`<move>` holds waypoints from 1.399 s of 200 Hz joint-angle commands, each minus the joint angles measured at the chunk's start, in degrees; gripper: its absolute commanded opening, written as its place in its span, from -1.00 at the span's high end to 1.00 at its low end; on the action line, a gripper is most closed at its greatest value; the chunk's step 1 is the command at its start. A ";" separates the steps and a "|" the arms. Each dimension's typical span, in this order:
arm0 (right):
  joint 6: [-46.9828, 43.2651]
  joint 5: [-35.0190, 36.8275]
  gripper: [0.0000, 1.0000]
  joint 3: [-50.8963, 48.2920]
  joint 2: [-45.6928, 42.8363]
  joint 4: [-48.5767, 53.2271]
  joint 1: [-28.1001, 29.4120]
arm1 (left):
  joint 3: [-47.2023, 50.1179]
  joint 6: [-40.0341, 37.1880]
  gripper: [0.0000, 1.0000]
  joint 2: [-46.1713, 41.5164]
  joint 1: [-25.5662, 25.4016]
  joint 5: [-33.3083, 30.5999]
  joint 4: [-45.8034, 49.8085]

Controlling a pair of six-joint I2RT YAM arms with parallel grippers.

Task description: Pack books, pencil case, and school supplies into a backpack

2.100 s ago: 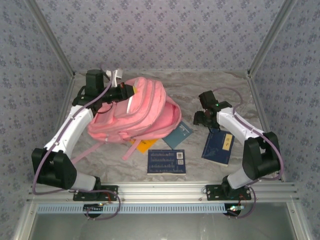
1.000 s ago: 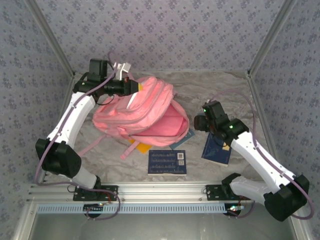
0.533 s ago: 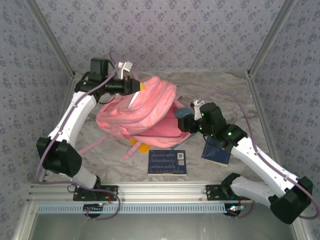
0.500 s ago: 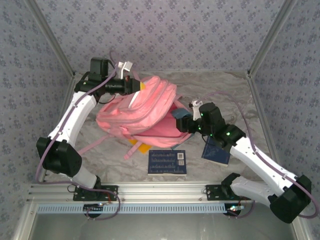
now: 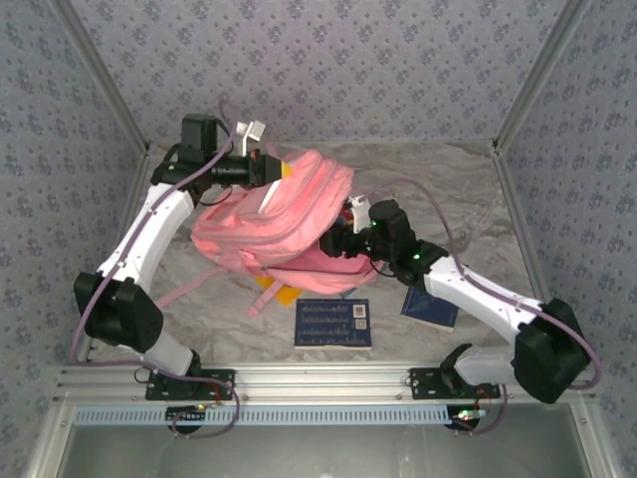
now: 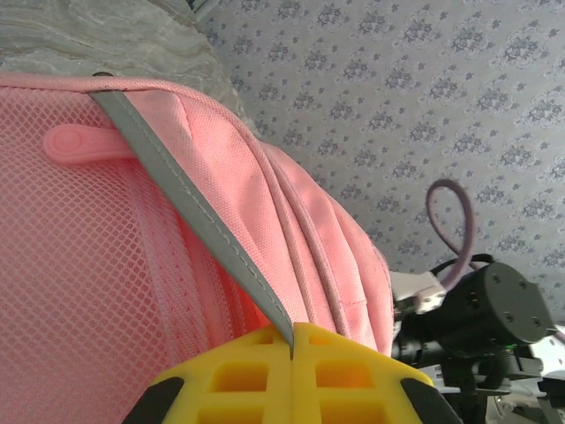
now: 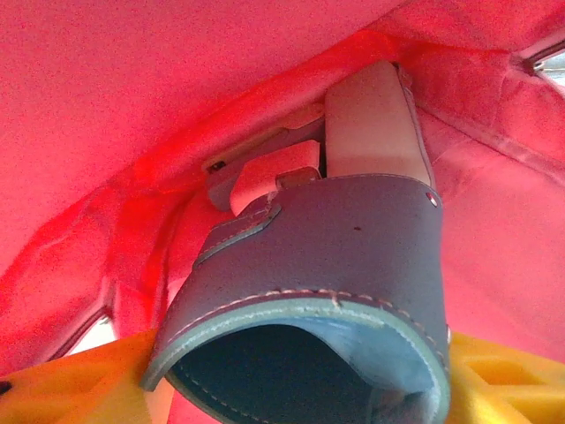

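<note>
Right arm [image 5: 468,289] has reached left, teal pencil case inside backpack [image 5: 289,214].

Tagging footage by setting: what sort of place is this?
Probably a robot test cell, not a home: left arm and right arm bolted to an aluminium rail, a table boxed in by patterned panel walls, a pink backpack and navy book staged.

Pink backpack [image 5: 289,214], navy book [image 5: 332,321], teal book [image 7: 318,256], grey flower-patterned walls [image 5: 328,60].
</note>
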State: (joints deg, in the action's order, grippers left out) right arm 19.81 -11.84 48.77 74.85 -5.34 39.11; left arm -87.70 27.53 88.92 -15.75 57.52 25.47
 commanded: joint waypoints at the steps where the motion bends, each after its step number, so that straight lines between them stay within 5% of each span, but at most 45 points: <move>1: -1.04 3.62 -0.34 3.29 4.52 -8.40 0.74 | -1.60 0.51 1.00 -4.20 -1.04 7.29 -9.09; 57: -0.03 8.62 -0.35 13.19 21.65 -16.97 3.32 | 0.20 0.88 1.00 -5.02 -1.13 7.70 -10.93; 103: -4.74 14.99 -0.90 25.03 32.75 -9.54 7.68 | 0.95 0.47 1.00 -5.62 -1.13 6.86 -10.93; 188: -8.06 17.94 -1.00 9.78 16.76 -10.42 7.73 | 2.61 0.30 1.00 -6.56 1.78 1.53 -10.27; 240: -7.95 7.91 -0.97 -0.43 3.25 -9.39 7.35 | 6.29 7.43 1.00 -6.48 6.54 -2.63 -16.45; 280: -6.35 8.88 -0.89 -3.91 -5.41 -2.96 5.26 | 6.34 7.23 1.00 -6.41 8.92 -11.36 -12.49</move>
State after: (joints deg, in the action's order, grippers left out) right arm 12.60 -1.83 46.30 73.76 -13.30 46.04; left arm -80.40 33.89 85.60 -8.67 51.88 16.82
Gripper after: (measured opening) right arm 0.958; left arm 0.041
